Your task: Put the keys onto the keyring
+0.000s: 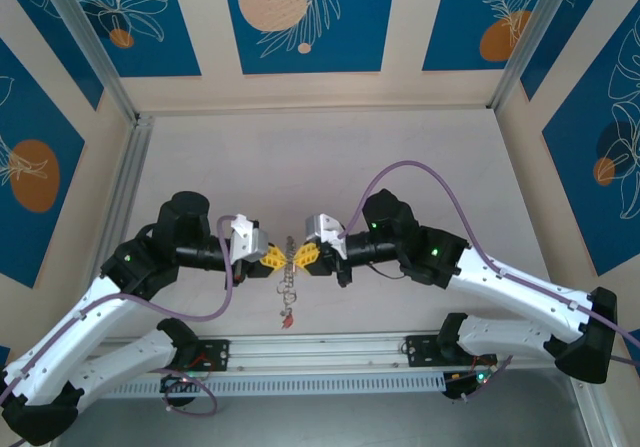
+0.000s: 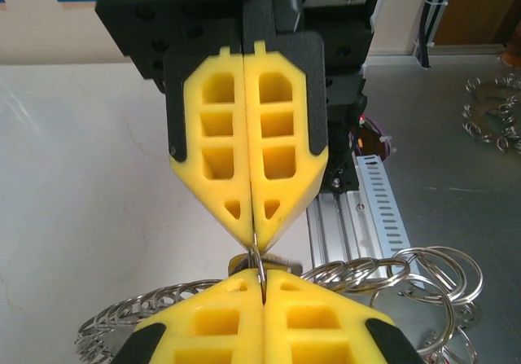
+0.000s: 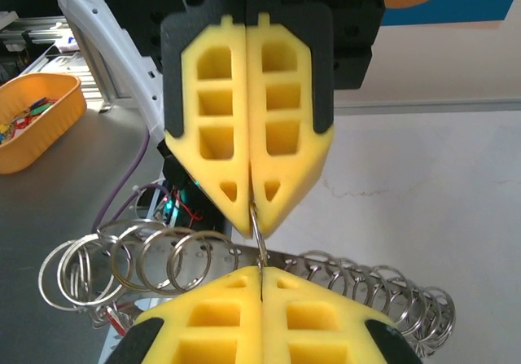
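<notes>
Just inside the middle of the table's [image 1: 330,167] near edge, the keys [image 1: 287,292] dangle, a red tag [image 1: 287,319] lowest. Above them the left end effector [image 1: 272,258] and right end effector [image 1: 308,255] meet tip to tip. Each is clamped on the thin keyring [image 2: 257,260], probably to steady it from both sides. The wrist views resolve that pinched wire and the looped split rings [image 3: 163,258]; the top view shows the hanging bunch.

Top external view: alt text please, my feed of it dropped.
The left end effector and right end effector meet tip to tip over the table, each shut on the keyring. Keys trail from it toward the near rail, ending in a red tag.
</notes>
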Robot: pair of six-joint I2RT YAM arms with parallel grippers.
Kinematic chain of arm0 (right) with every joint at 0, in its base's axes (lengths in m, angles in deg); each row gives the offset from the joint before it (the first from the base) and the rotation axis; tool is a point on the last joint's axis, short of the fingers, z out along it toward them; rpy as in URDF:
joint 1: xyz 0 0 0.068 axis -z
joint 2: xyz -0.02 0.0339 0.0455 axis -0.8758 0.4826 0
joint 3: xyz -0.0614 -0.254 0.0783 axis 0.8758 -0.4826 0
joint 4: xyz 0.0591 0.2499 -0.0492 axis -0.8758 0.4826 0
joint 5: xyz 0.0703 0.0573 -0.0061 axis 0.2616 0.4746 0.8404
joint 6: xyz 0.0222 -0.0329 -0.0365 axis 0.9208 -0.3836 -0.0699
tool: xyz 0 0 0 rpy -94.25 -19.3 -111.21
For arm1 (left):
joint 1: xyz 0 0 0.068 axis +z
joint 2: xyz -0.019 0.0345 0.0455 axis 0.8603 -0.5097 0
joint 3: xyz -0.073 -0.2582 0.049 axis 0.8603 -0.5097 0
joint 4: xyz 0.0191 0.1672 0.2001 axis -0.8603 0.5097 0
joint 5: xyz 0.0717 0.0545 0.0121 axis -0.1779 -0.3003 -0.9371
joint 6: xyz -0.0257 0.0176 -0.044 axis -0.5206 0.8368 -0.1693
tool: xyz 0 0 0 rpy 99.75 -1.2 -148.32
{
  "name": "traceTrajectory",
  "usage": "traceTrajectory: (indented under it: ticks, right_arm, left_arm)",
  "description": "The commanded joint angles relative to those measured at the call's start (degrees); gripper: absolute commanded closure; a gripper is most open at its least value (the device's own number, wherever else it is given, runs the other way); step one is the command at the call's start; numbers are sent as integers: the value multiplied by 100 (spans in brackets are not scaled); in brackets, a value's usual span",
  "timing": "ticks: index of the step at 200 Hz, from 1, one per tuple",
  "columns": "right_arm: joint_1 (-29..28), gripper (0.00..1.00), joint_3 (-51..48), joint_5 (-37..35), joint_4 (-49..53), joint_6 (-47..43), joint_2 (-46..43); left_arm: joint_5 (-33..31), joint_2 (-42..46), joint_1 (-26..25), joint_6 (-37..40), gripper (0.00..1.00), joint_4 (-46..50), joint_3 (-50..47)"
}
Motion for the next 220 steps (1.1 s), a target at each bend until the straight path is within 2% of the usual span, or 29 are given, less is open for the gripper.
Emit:
traceTrajectory:
  ticks: [1,124,220]
  right_arm:
    - [99,100,-88,-128,49,-110,-69]
    - [42,100,-149,173,-89,130,-462]
    - [-29,100,-87,328,-244,246,-326]
  left_arm:
    - [451,140,-15,-14,100,-302,24]
    - [360,153,-17,-51,100,-379,-2]
    - [421,139,-15,-82,100,-420,2]
